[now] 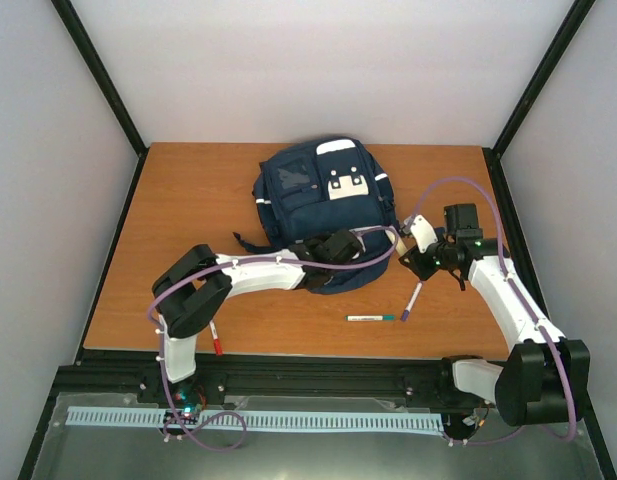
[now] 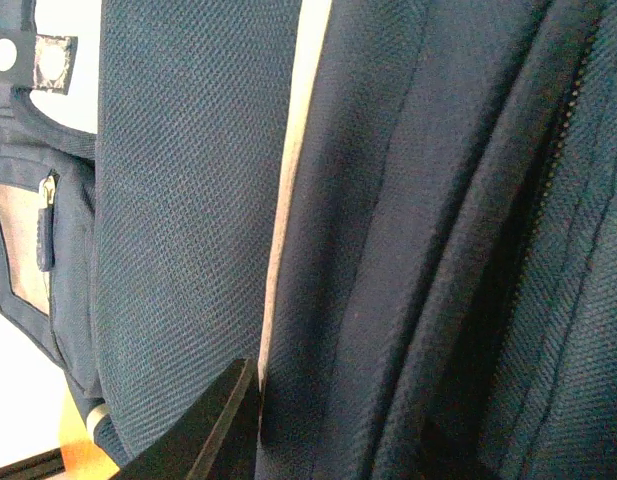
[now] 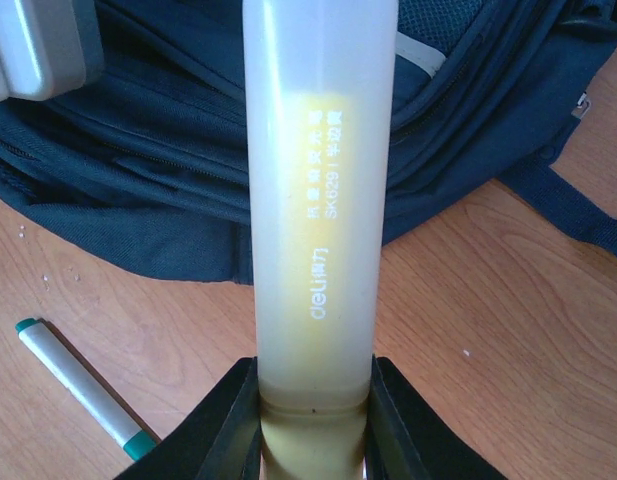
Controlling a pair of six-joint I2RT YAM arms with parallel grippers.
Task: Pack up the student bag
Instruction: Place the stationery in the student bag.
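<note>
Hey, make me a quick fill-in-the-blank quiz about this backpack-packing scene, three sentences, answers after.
1. The ___ tool holds the deli-branded tube.
2. The student bag is navy ___.
3. The teal-capped marker lies on the wooden ___, not in the bag.
Answers: right; blue; table.

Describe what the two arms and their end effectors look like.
Both the left arm and right arm have white link shells with bulky black joints. A thin purple cable loops loosely along each. The left end effector and right end effector have black, wedge-shaped fingers.
</note>
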